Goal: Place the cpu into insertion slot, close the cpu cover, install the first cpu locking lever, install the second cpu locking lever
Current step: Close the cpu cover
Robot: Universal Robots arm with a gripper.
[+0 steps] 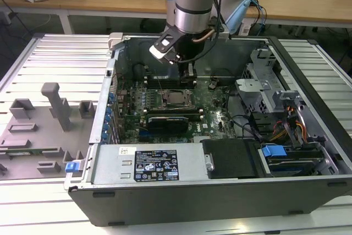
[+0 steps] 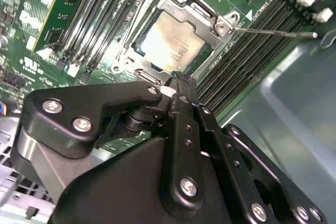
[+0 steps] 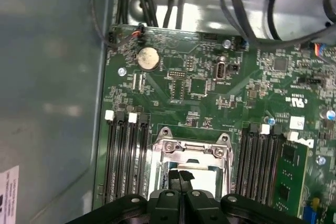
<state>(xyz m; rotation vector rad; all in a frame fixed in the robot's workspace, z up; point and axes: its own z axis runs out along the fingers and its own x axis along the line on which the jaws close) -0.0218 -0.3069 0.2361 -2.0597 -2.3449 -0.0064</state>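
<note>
The cpu (image 2: pixel 170 43) lies flat in the insertion slot (image 2: pixel 137 50), its pale metal top showing through the window of the cpu cover (image 2: pixel 207 17). The cover frame lies down around the chip. A thin metal locking lever (image 2: pixel 273 31) sticks out from the socket's corner over the memory slots. My gripper (image 2: pixel 181 80) hangs just above the socket's edge, its fingers shut together with nothing between them. In the first wrist view the gripper (image 3: pixel 181 174) sits over the cover (image 3: pixel 191 149). In the exterior view the gripper (image 1: pixel 190 81) hovers over the cpu (image 1: pixel 177 98) inside the open computer case.
Memory slots (image 3: pixel 123 156) flank the socket on both sides, one holding a green module (image 3: pixel 291 177). The green motherboard (image 1: pixel 214 116) lies in the case, whose grey walls (image 1: pixel 225 53) rise close behind the arm. Cables and a drive cage (image 1: pixel 258 89) fill the exterior view's right.
</note>
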